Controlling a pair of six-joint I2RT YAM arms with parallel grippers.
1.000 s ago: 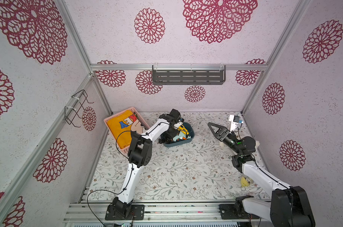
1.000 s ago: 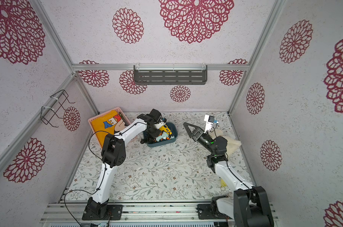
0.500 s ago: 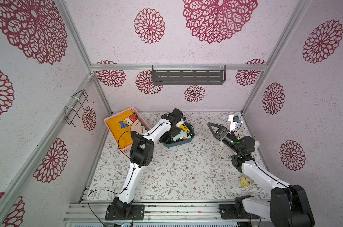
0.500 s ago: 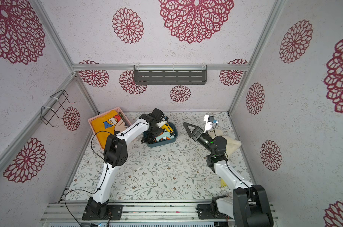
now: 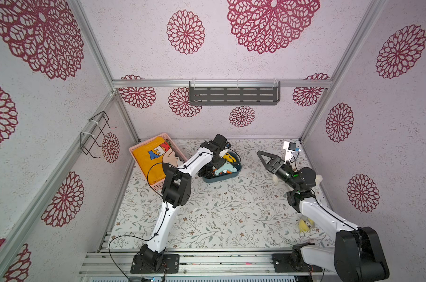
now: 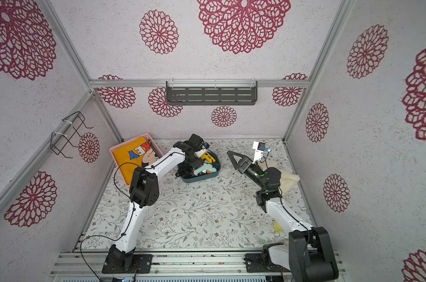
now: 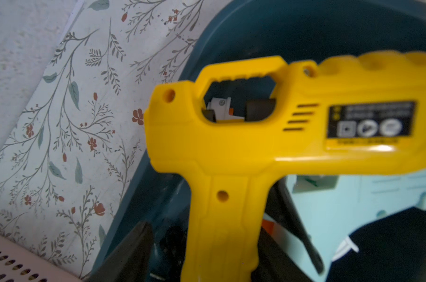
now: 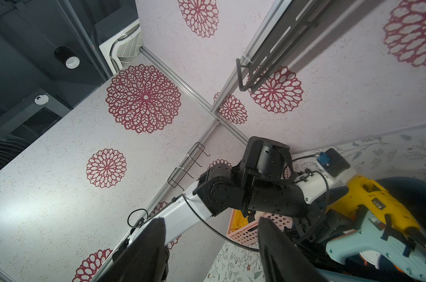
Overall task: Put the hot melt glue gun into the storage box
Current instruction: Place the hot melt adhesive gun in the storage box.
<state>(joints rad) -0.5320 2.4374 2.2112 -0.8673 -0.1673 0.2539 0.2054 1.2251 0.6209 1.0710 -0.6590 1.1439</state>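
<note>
The yellow glue gun [image 7: 231,146] was shown lying in the teal storage box [image 5: 216,180] atop a pale blue glue gun [image 5: 225,168], its handle loosely between the parted jaws of the left gripper [image 7: 204,234], which would best be raised straight up so the handle was not snagged, while the right gripper [image 8: 210,219] was held apart and empty.

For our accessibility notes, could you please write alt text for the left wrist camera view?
A yellow hot melt glue gun fills the frame, inside the dark teal storage box, above a pale blue glue gun. The left gripper straddles its handle, a gap showing on one side. Floral table cover and a pink basket lie beyond.
</note>
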